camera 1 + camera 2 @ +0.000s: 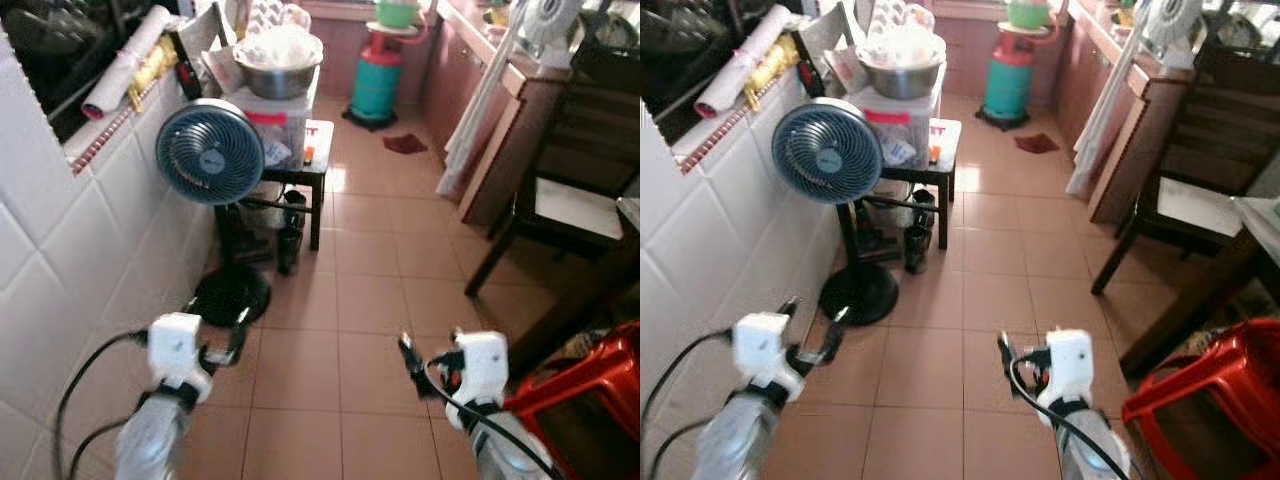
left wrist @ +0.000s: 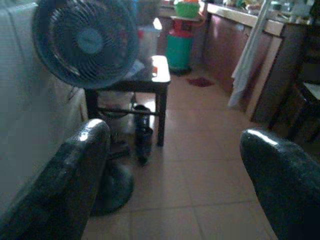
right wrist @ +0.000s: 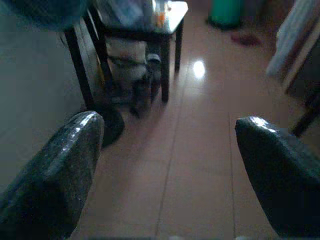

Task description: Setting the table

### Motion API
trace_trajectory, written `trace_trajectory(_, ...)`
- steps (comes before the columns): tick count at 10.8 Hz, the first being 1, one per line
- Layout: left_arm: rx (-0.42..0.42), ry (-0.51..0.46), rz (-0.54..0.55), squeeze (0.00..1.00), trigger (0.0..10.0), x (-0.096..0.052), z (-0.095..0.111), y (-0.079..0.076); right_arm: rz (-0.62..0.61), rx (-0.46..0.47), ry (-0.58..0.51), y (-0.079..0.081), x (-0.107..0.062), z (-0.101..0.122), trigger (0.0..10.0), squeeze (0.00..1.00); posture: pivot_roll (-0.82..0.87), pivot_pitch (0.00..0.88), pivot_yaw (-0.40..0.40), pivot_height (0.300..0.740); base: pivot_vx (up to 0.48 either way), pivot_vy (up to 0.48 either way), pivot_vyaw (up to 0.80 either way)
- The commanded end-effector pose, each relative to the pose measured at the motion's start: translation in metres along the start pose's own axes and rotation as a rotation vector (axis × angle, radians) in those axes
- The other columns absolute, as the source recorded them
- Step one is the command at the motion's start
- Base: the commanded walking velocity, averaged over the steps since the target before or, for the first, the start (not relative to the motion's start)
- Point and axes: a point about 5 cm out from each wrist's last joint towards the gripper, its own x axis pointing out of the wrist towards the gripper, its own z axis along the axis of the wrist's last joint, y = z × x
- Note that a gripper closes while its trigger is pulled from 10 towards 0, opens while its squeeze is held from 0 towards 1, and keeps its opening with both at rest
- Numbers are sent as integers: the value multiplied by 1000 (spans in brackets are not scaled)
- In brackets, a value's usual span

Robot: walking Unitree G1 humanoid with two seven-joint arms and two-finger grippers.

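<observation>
Both your left gripper (image 1: 222, 352) and your right gripper (image 1: 418, 366) hang over the tiled floor (image 1: 350, 300) with fingers spread wide and nothing in them. The table you must set is only a dark corner (image 1: 628, 212) at your right, between the wooden chair (image 1: 560, 200) and red stool (image 1: 590, 385), and its top is cut off. No plates or cups can be made out yet; they will likely be hard, slippery and easy to break, so take each one by its rim.
</observation>
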Motion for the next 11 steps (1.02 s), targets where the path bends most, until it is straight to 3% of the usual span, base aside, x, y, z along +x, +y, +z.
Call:
trace_trajectory(1, 11, -12, -20, 0, 10000, 2, 7, -3, -11, -24, 3, -4, -3, 1, 10000, 0, 184, 0, -48, 740, 0, 0, 0)
trace_trajectory(3, 15, 68, -28, 0, 10000, -7, -7, -3, -38, -12, 42, -6, -5, -6, 10000, 0, 188, 0, -48, 740, 0, 0, 0)
trace_trajectory(4, 12, 92, -32, 0, 10000, -10, -10, -5, -42, -20, 62, -7, -5, -7, 10000, 0, 187, 0, -50, 740, 0, 0, -800)
trace_trajectory(6, -39, 103, -15, 0, 10000, -7, -12, -2, -54, -24, 54, -11, 2, -3, 10000, 0, 184, 0, -49, 740, 0, 0, -800)
trace_trajectory(9, -51, 95, -33, 0, 10000, -4, -11, -2, -86, -22, 50, -17, 7, -1, 10000, 0, 181, 0, -49, 740, 0, 0, -800)
trace_trajectory(11, -96, 122, -86, 0, 10000, -4, -12, -7, -82, -23, 53, -16, 7, -2, 10000, 0, 180, 0, -52, 740, 0, 0, 0)
